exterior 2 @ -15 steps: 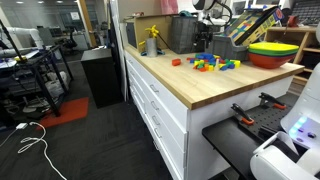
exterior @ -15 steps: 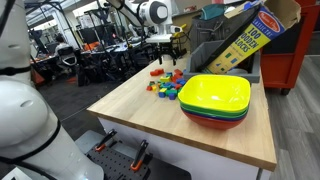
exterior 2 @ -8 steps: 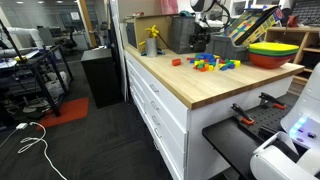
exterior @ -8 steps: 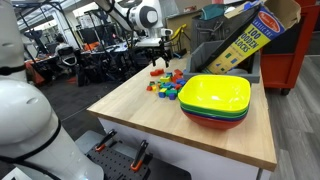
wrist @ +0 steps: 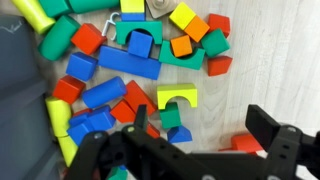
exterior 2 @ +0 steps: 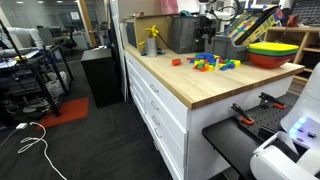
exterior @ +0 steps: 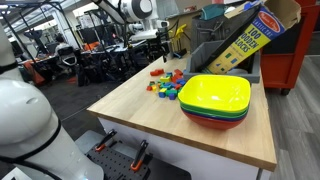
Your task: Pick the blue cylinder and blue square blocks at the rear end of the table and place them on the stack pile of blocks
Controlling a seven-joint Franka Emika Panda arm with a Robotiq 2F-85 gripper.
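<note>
The claw (wrist: pixel 182 150) hangs above the blocks with its two black fingers (wrist: pixel 275 140) spread wide apart and nothing between them; in both exterior views it hovers clear of the tabletop (exterior: pixel 150 40) (exterior 2: pixel 208 20). Directly beneath it in the wrist view lies the stack pile of blocks (wrist: pixel 130 70), a loose scatter with a yellow arch (wrist: pixel 178 98) nearest the fingers. A long blue block (wrist: pixel 120 68), a green arch (wrist: pixel 140 42) and a small blue square block (wrist: pixel 82 65) lie within the pile; a blue cylinder lies left of the yellow arch. The pile sits on the light wooden table (exterior: pixel 140 118) (exterior 2: pixel 190 88), right beside the stacked yellow, green and red bowls (exterior: pixel 215 100) (exterior 2: pixel 272 52).
</note>
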